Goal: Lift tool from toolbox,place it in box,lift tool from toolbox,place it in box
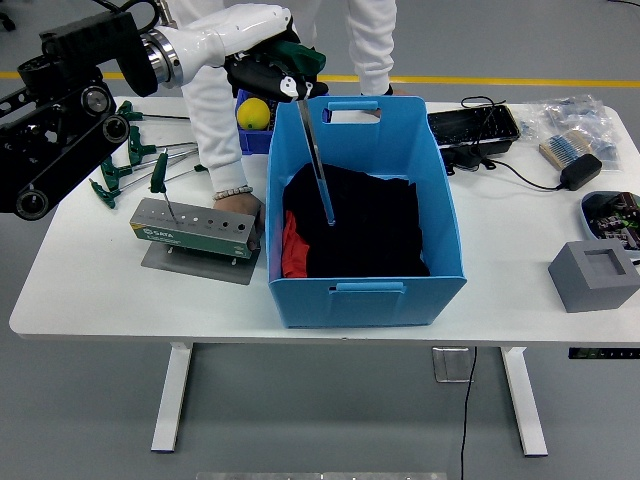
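Observation:
My left hand (272,70) is shut on the green handle of a T-handle tool (317,160). Its long shaft hangs down into the blue box (365,290), with the tip over the black cloth (365,225) inside. The grey tool block (193,229) stands on its plate at the left of the box. One green-handled tool (160,180) still stands in the block. A person's hand (243,209) rests on the block's right end. My right arm is out of view.
Several green T-handle tools (125,160) lie on the table behind the block. A small blue bin with a yellow ball (253,113) stands behind the box. At the right are a black tray (472,128), a power adapter (580,171) and a grey cube (594,274).

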Controlling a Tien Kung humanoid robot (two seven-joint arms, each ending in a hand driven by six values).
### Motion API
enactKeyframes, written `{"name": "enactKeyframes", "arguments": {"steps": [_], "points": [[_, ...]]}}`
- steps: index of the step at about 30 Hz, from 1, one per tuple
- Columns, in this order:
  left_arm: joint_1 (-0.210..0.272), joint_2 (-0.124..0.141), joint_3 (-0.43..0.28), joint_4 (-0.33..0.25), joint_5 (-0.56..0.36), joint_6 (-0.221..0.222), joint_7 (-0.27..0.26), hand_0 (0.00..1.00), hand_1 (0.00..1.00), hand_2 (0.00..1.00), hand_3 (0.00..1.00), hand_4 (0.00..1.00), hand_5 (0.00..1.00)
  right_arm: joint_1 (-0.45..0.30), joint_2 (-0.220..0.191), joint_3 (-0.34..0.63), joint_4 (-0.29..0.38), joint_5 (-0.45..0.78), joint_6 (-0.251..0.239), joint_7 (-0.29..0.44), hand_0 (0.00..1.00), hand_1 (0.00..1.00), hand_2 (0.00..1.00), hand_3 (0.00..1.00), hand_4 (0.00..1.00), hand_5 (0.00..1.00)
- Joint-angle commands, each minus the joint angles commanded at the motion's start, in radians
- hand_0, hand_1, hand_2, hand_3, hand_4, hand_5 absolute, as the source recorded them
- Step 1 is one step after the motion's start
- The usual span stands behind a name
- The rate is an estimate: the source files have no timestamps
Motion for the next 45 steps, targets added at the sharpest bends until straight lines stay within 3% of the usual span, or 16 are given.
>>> {"name": "enactKeyframes", "arguments": {"steps": [4, 16, 24, 25, 30, 31, 36, 37, 42, 43, 45], "points": [[-0.003, -0.041, 0.045, 0.019, -0.010, 0.002, -0.009, 0.190, 0.002, 0.034, 0.039, 0.734, 0.626, 0.002, -0.003, -0.002, 0.000, 0.006, 0.001, 0.000, 0.671, 0.644, 0.719, 0.574, 0.782, 0.679], [-0.031, -0.149, 0.233, 0.163, -0.066, -0.007, -0.017, 0.220, 0.034, 0.072, 0.068, 0.731, 0.624, 0.010, -0.013, -0.005, 0.002, -0.011, 0.007, -0.007, 0.671, 0.644, 0.718, 0.571, 0.782, 0.679], [-0.024, -0.189, 0.296, 0.178, -0.053, -0.028, 0.015, 0.232, 0.053, 0.089, 0.086, 0.728, 0.621, 0.014, -0.017, 0.000, 0.002, -0.028, 0.007, -0.010, 0.671, 0.644, 0.718, 0.571, 0.782, 0.677], [-0.022, -0.193, 0.298, 0.177, -0.047, -0.026, 0.014, 0.399, 0.250, 0.274, 0.318, 0.756, 0.625, 0.014, -0.018, -0.002, 0.002, -0.027, 0.007, -0.009, 0.671, 0.643, 0.715, 0.571, 0.782, 0.678], [-0.022, -0.217, 0.305, 0.187, -0.030, -0.002, 0.000, 0.399, 0.250, 0.274, 0.318, 0.756, 0.625, 0.017, -0.021, -0.009, 0.002, -0.020, 0.005, -0.007, 0.671, 0.643, 0.715, 0.571, 0.782, 0.678], [-0.023, -0.219, 0.303, 0.189, -0.027, 0.002, -0.002, 0.507, 0.439, 0.524, 0.538, 0.827, 0.645, 0.018, -0.022, -0.008, 0.002, -0.021, 0.004, -0.008, 0.668, 0.641, 0.714, 0.570, 0.783, 0.679], [-0.021, -0.228, 0.283, 0.205, -0.017, 0.020, -0.017, 0.507, 0.439, 0.524, 0.538, 0.827, 0.645, 0.022, -0.024, -0.007, 0.003, -0.030, 0.003, -0.009, 0.668, 0.641, 0.714, 0.570, 0.783, 0.679], [-0.020, -0.231, 0.278, 0.210, -0.012, 0.020, -0.018, 0.539, 0.519, 0.596, 0.598, 0.876, 0.649, 0.023, -0.024, -0.006, 0.003, -0.030, 0.003, -0.009, 0.666, 0.639, 0.712, 0.571, 0.783, 0.678], [-0.017, -0.238, 0.252, 0.226, 0.011, 0.033, -0.026, 0.539, 0.519, 0.596, 0.598, 0.876, 0.649, 0.029, -0.026, -0.010, 0.004, -0.028, 0.001, -0.007, 0.666, 0.639, 0.712, 0.571, 0.783, 0.678], [-0.018, -0.239, 0.244, 0.229, 0.016, 0.040, -0.029, 0.605, 0.583, 0.658, 0.645, 0.892, 0.652, 0.031, -0.027, -0.009, 0.005, -0.029, 0.001, -0.007, 0.666, 0.639, 0.712, 0.568, 0.782, 0.679], [-0.020, -0.241, 0.232, 0.233, 0.025, 0.054, -0.034, 0.605, 0.583, 0.658, 0.645, 0.892, 0.652, 0.033, -0.028, -0.009, 0.006, -0.032, 0.000, -0.007, 0.666, 0.639, 0.712, 0.568, 0.782, 0.679]]}}
